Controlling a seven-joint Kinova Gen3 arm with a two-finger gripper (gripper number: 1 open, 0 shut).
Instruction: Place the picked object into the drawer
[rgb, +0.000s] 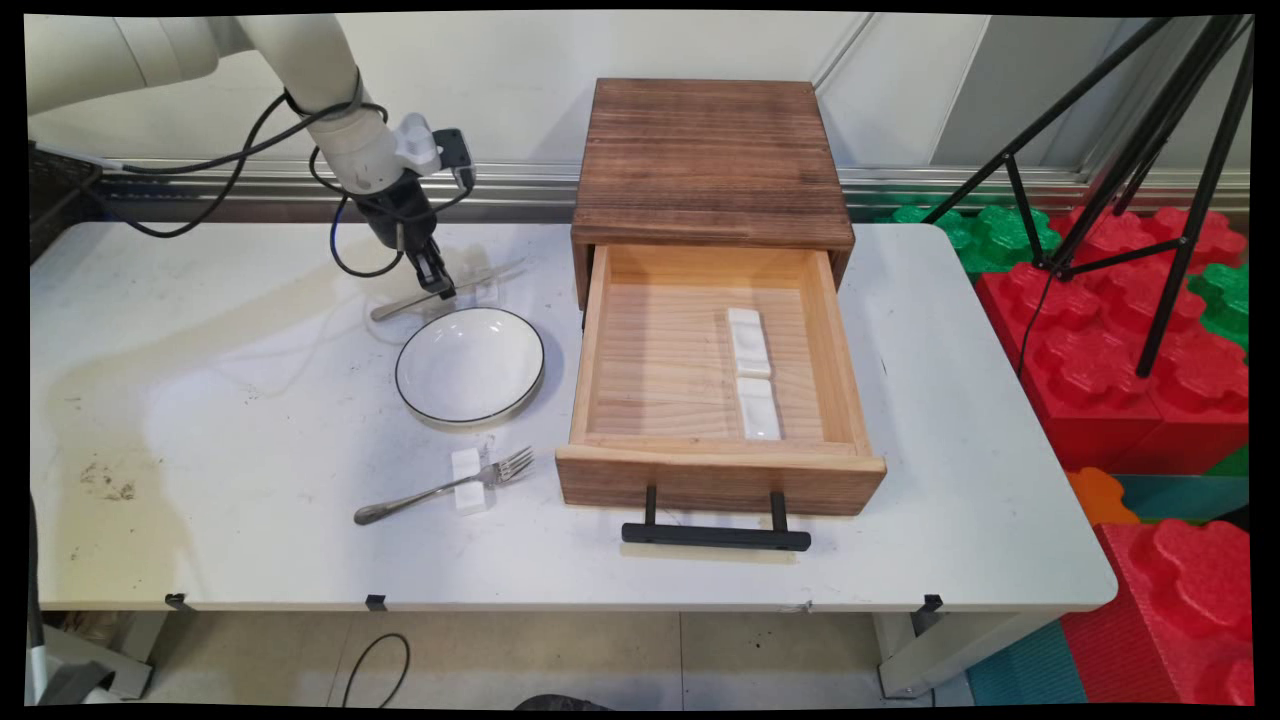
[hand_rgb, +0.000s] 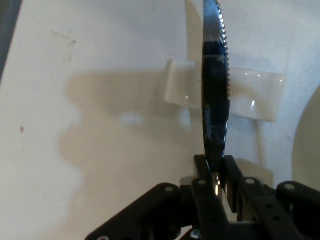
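Black gripper (hand_rgb: 216, 167) apparently clamps serrated knife (hand_rgb: 215, 75)

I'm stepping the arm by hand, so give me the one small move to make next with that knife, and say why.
Probably a short straight lift. The gripper is shut on the knife, whose serrated blade crosses a white rest on the table. The bowl sits just beside it, so raising the knife first should clear both the rest and the bowl's rim before any sideways travel.
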